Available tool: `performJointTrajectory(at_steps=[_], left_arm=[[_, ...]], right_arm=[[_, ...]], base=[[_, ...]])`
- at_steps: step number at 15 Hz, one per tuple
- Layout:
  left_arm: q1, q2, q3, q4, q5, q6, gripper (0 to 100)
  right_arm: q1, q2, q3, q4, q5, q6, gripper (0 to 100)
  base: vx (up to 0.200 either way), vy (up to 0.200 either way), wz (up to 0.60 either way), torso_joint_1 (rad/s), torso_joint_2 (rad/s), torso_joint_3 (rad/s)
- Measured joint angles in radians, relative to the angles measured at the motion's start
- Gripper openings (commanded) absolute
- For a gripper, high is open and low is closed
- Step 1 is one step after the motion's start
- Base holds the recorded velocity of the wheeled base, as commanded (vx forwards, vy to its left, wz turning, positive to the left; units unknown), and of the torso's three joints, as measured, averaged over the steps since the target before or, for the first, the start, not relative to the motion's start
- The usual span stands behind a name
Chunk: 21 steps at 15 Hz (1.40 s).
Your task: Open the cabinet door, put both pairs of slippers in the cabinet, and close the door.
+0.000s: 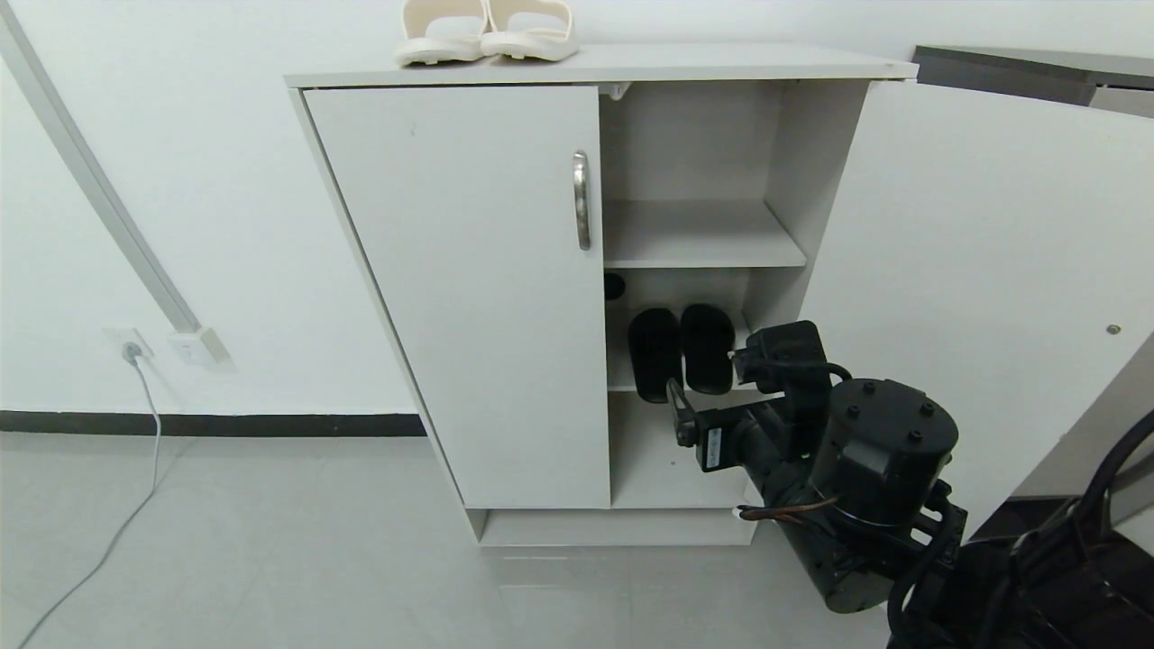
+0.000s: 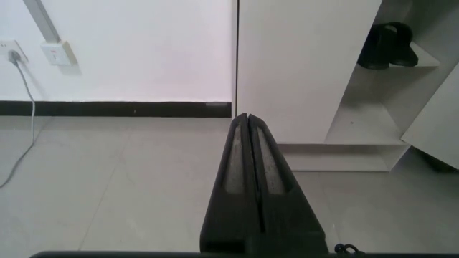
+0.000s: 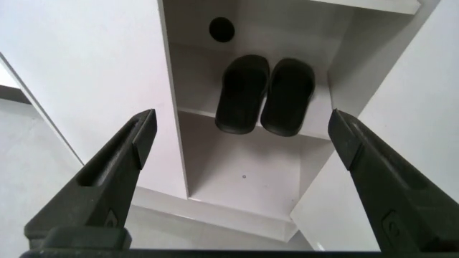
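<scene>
My right tool spread wide, empty, black rubber slippers just ahead on a white cabinet shelf, my left tool pinched closed over grey tiled floor.

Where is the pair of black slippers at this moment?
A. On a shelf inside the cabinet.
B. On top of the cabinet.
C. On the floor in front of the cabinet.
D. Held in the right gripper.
A: the black slippers lie side by side on a shelf inside the cabinet, beside its open door; the pair on the cabinet's top is the pale slippers.
</scene>
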Motion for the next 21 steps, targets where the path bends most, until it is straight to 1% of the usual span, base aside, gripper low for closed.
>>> performJointTrajectory(at_steps=[10, 17, 21], left_arm=[[0.000, 0.000, 0.000, 0.000, 0.000, 0.000, 0], [0.000, 0.000, 0.000, 0.000, 0.000, -0.001, 0], [0.000, 0.000, 0.000, 0.000, 0.000, -0.001, 0]], right_arm=[[-0.012, 0.001, 0.005, -0.002, 0.000, 0.000, 100], [-0.020, 0.001, 0.032, -0.004, 0.007, -0.009, 100], [-0.020, 0.001, 0.037, -0.004, 0.008, -0.010, 100]], base=[[0.000, 0.200, 0.00, 0.002, 0.00, 0.005], [0.000, 0.200, 0.00, 0.002, 0.00, 0.002], [0.000, 0.000, 0.00, 0.000, 0.00, 0.000]])
